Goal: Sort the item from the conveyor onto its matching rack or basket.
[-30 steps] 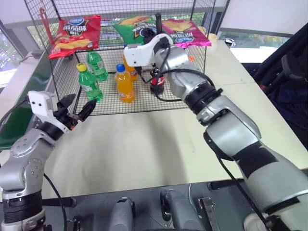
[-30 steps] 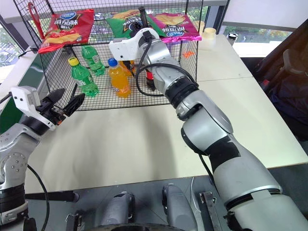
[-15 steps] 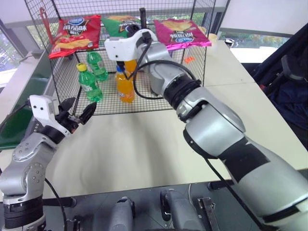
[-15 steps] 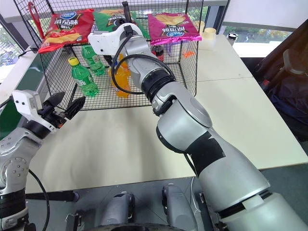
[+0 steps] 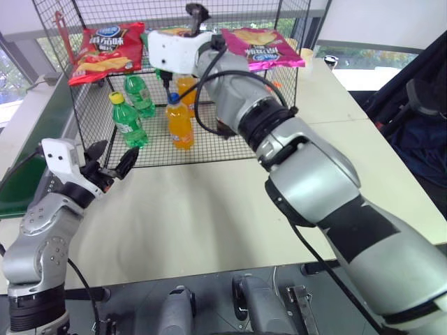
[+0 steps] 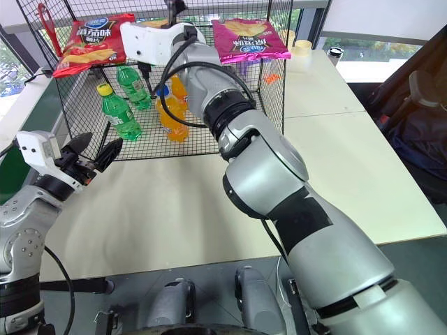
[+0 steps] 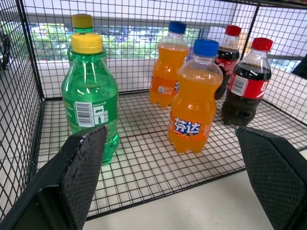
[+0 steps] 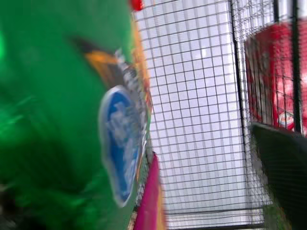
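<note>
While raised over the upper shelf (image 5: pixel 105 73) between red bag (image 5: pixel 106 47) and pink bag (image 5: pixel 260 45), right gripper (image 5: pixel 194 12): grip unclear. Green bag (image 8: pixel 53 115) just beside it. Left gripper (image 5: pixel 112 160): wide open, empty, before 2 green bottles (image 7: pixel 91 96).

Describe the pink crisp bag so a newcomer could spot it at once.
Find the black wire-mesh cage. On its flat upper shelf, look to the right end: the pink crisp bag lies there. It alone is pink; the red crisp bag lies at the left end.
</note>
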You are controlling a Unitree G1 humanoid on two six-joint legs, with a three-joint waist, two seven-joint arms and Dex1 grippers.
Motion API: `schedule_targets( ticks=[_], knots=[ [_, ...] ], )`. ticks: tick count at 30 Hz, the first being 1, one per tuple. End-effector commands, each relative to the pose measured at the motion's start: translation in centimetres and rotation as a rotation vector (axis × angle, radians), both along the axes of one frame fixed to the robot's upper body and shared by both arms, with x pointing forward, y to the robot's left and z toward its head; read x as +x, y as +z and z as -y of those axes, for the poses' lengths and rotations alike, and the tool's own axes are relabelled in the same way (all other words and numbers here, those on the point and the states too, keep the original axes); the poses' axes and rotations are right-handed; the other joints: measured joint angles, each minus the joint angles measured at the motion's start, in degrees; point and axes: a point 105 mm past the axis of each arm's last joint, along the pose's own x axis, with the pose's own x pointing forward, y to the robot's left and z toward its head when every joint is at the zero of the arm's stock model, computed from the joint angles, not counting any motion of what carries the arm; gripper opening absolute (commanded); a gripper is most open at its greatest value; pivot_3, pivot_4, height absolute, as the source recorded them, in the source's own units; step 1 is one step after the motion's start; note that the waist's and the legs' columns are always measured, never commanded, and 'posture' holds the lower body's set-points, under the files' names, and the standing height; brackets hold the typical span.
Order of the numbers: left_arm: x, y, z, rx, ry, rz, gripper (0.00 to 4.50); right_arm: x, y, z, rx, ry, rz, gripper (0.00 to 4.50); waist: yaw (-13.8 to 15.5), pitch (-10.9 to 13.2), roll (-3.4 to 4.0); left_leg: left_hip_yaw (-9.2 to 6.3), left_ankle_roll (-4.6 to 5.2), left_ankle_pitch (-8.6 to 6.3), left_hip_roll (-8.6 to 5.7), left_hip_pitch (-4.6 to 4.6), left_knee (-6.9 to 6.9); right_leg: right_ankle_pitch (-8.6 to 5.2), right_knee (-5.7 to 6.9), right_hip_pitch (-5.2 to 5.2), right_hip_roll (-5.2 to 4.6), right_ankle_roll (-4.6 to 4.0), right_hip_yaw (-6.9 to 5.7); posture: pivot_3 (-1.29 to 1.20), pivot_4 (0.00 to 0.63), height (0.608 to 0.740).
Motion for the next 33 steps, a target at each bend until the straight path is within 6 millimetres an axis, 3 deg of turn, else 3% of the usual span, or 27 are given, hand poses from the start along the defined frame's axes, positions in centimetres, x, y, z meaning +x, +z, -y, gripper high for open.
schedule_targets(
  ticks=[1, 11, 18, 21, 25, 33],
  knots=[
    [-0.4, 1.7, 0.3, 0.020, 0.001, 0.076, 4.50, -0.7, 2.4, -0.3, 0.139, 0.077, -0.080, 4.41, 0.0, 0.0, 0.00, 0.00, 0.00, 0.00, 0.00, 0.00, 0.00, 0.00, 0.00, 0.00, 0.00, 0.00, 0.00, 0.00, 0.150, 0.740],
    [-0.3, 1.6, 0.3, 0.019, 0.007, 0.082, 4.50, -1.4, 2.3, -0.1, 0.384, 0.245, -0.421, 4.41, 0.0, 0.0, -0.01, 0.00, 0.02, -0.01, 0.02, 0.01, 0.00, 0.01, -0.02, 0.02, 0.02, 0.02, 0.00, 0.00, 0.150, 0.740],
    [-0.2, 1.6, 0.4, 0.019, 0.003, 0.083, 4.50, -2.1, 1.9, -0.7, 0.389, 0.319, -0.531, 4.41, 0.0, 0.0, -0.01, 0.00, 0.02, -0.01, 0.03, 0.01, 0.00, 0.00, -0.03, 0.02, 0.04, 0.02, 0.00, 0.00, 0.150, 0.740],
    [-0.1, 1.7, 0.4, 0.019, 0.001, 0.086, 4.50, -2.0, 1.8, -0.6, 0.350, 0.312, -0.510, 4.41, 0.1, 0.0, -0.01, 0.00, 0.02, -0.01, 0.04, 0.01, 0.00, 0.00, -0.03, 0.02, 0.05, 0.02, 0.00, 0.00, 0.150, 0.740],
    [-0.1, 1.7, 0.4, 0.022, 0.002, 0.086, 4.50, -1.5, 1.7, -0.5, 0.181, 0.257, -0.323, 4.41, 0.1, 0.0, -0.01, 0.00, 0.02, -0.01, 0.04, 0.00, 0.00, -0.02, -0.03, 0.01, 0.05, 0.02, 0.00, 0.00, 0.150, 0.740],
    [-0.1, 1.7, 0.5, 0.024, 0.004, 0.088, 4.50, -2.3, -0.4, -2.7, 0.048, 0.337, -0.304, 4.41, 0.0, 0.0, -0.01, 0.00, 0.02, -0.01, 0.05, 0.00, 0.00, -0.06, -0.03, 0.01, 0.05, 0.15, 0.01, 0.00, 0.150, 0.740]
  ],
)
